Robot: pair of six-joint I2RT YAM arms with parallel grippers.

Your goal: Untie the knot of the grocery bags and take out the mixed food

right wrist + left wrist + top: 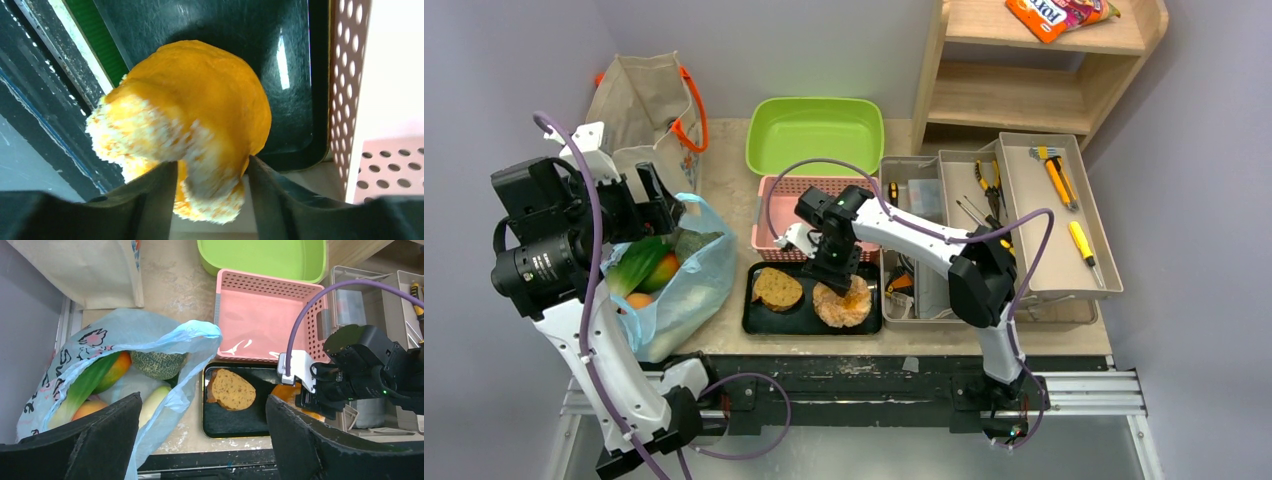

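The light-blue plastic bag (686,285) lies at the left with its mouth open; no knot is in view. Inside it are a green melon (157,365), a peach (114,371), an orange (87,409), leafy greens (87,385) and a white radish (152,402). My left gripper (204,400) hangs wide open and empty above the bag. The orange-topped pastry (844,302) rests on the black tray (764,318). My right gripper (212,165) stands over it with its fingers parted around the pastry's edge. The beige tote (639,110) stands behind the bag.
A brown bread slice (777,288) lies on the tray's left half. Behind the tray sit a pink basket (769,215) and a green tub (814,135). Grey tool trays (1044,210) fill the right side, under a wooden shelf (1044,70) holding a snack packet (1059,12).
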